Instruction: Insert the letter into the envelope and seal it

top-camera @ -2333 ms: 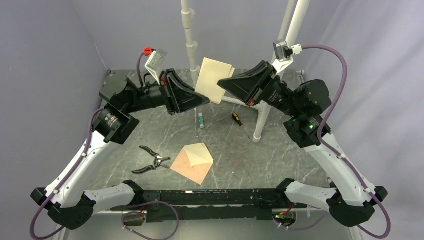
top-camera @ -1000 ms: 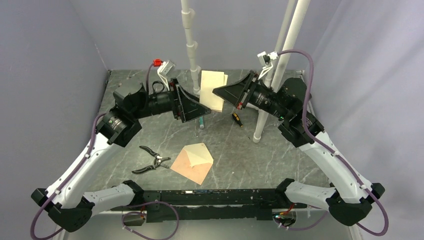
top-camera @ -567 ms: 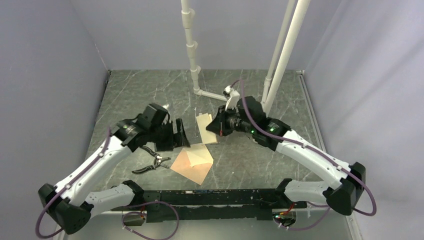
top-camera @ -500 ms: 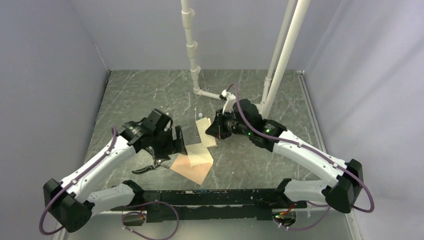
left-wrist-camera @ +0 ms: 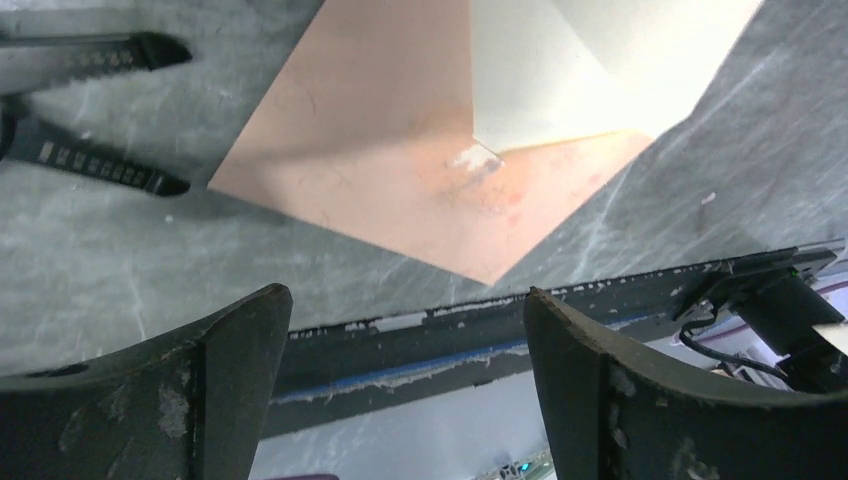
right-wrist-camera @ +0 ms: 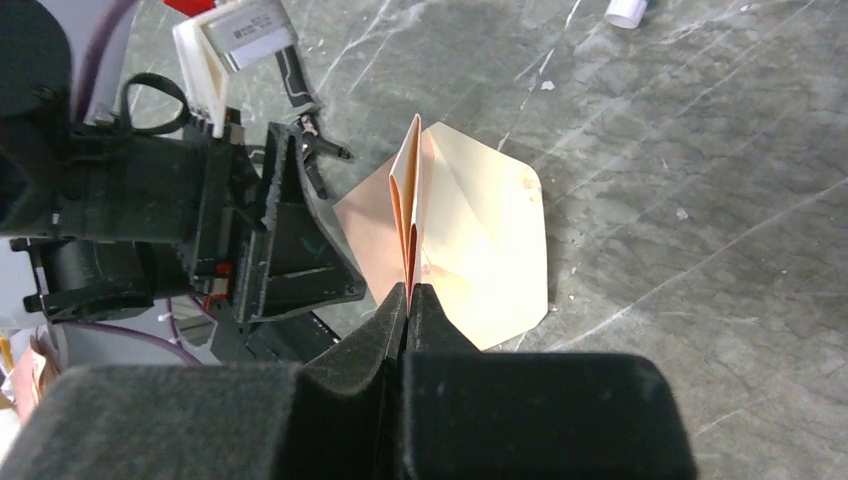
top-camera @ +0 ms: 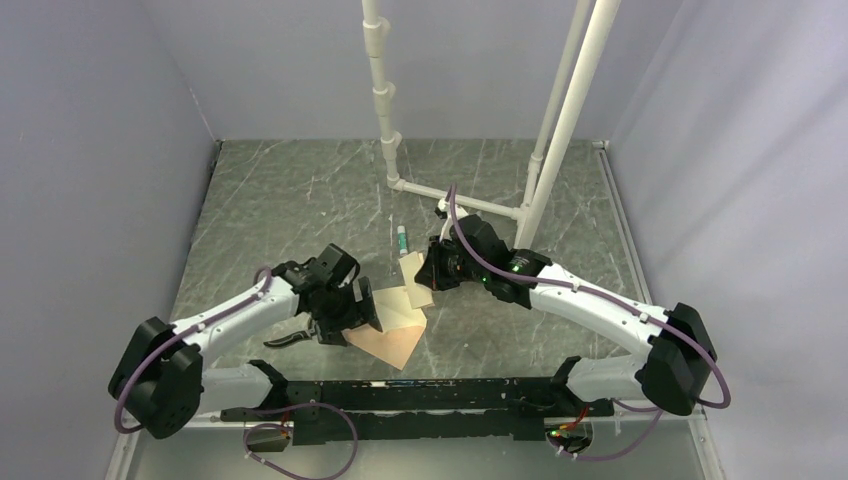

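While my right gripper pinches the letter on edge over the envelope, which lies flap-open on the surface, my left gripper hangs wide open at its left edge.

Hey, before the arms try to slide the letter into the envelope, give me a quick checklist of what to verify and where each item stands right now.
1. Letter gripped by the right gripper: ok, jaws shut on one edge.
2. Left gripper free to help: ok, open and holding nothing, above the envelope.
3. Flap open: ok, pale inner face up.
4. Pocket mouth lifted enough to take the letter: cannot tell.
5. Letter lined up with the pocket mouth: cannot tell.
6. Pliers off the envelope: ok, they lie beside it.
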Motion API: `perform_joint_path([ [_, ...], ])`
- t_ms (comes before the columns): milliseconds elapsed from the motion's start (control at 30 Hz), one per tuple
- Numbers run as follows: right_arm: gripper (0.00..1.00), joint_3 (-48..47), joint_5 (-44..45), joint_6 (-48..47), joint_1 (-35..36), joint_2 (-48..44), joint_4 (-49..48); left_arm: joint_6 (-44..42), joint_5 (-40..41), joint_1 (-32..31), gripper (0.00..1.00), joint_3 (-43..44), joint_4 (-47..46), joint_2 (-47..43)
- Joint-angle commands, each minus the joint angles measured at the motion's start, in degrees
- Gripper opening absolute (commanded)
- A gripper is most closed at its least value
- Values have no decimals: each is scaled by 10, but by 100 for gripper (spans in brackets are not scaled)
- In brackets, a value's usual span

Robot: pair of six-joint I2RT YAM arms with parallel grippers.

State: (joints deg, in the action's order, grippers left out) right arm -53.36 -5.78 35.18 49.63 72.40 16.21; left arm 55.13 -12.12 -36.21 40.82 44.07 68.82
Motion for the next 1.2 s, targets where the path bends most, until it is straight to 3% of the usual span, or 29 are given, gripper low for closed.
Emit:
perform_joint_path([
  [0,0,1,19,5,3,-1,-37,14,13,-2,91,-40,-123,11],
  [200,0,4,12,4,2,6,-33,26,29,-4,90,-80,-182,24],
  [367,0,5,17,8,2,19,-7,14,57,-3,72,-77,-204,52],
  [500,0,1,18,17,-3,35,41,-14,100,-2,67,-43,-193,80],
  [800,0,21,-66,16,-20,101,39,-89,87,50,67,16,-213,168],
  [967,0,17,-58,25,-20,129,19,-115,66,68,68,49,-199,179],
  [1167,0,-5,-28,29,-20,156,30,-83,82,69,82,81,-92,143],
])
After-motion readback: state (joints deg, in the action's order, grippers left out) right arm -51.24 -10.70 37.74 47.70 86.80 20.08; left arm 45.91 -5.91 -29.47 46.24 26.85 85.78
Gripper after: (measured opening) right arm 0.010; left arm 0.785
